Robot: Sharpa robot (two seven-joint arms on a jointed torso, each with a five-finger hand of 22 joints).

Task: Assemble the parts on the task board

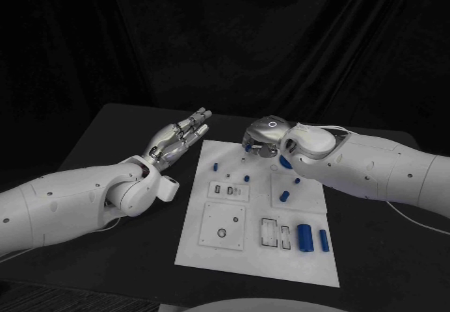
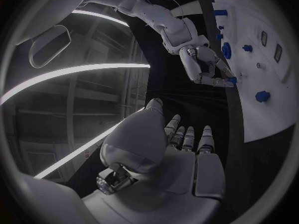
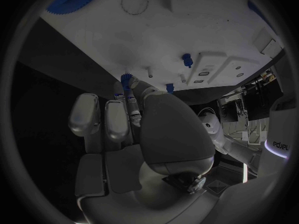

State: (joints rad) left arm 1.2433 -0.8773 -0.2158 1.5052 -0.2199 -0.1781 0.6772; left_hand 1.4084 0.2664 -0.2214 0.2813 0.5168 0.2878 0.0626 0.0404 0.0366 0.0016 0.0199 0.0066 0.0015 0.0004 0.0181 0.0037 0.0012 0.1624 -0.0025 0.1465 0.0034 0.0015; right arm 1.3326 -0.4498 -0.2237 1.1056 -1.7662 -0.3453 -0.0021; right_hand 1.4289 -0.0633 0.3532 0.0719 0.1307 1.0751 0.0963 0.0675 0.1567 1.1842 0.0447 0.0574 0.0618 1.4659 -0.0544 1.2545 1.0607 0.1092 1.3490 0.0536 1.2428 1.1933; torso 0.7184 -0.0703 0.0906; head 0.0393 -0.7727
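My right hand over the task board far edge, fingers pinching a small blue part, my left hand beside the board, fingers straight, apart, holding nothing

A robotics lab: black table against a black curtain, strip lights overhead.

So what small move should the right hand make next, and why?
Probably open the fingers and leave the small blue part on the task board: the right hand pinches it at the board's far edge, while the left hand hovers open beside the board.
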